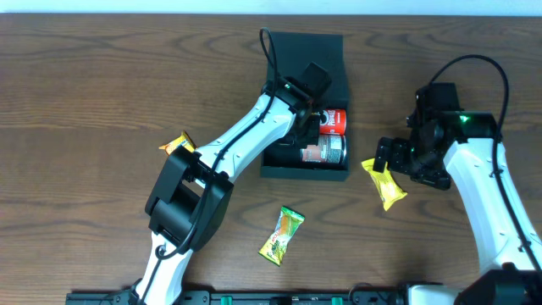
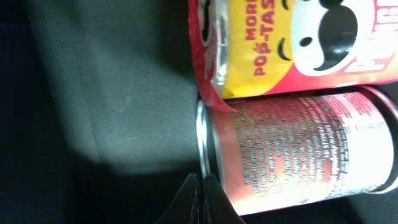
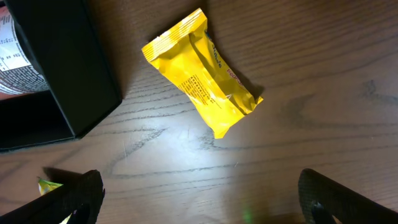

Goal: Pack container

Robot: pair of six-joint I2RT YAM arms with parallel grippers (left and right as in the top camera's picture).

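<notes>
The dark container (image 1: 292, 170) lies open, its lid (image 1: 309, 51) flat at the far side. Inside lie a red Pringles can (image 1: 335, 120) and a second can (image 1: 327, 151) side by side. My left gripper (image 1: 309, 131) is down inside the container, shut and empty. In the left wrist view its tips (image 2: 202, 186) sit against the end of the lower can (image 2: 298, 149), below the red can (image 2: 292, 43), over the container floor (image 2: 124, 93). My right gripper (image 1: 398, 157) is open and empty just above a yellow packet (image 1: 385, 183). The right wrist view shows that packet (image 3: 202, 81) beyond the spread jaws (image 3: 202, 193).
A green-yellow packet (image 1: 282, 235) lies on the wooden table in front of the container. An orange packet (image 1: 178, 144) lies to the left, beside the left arm. The container's corner (image 3: 68, 74) and a can (image 3: 12, 56) show at the left of the right wrist view.
</notes>
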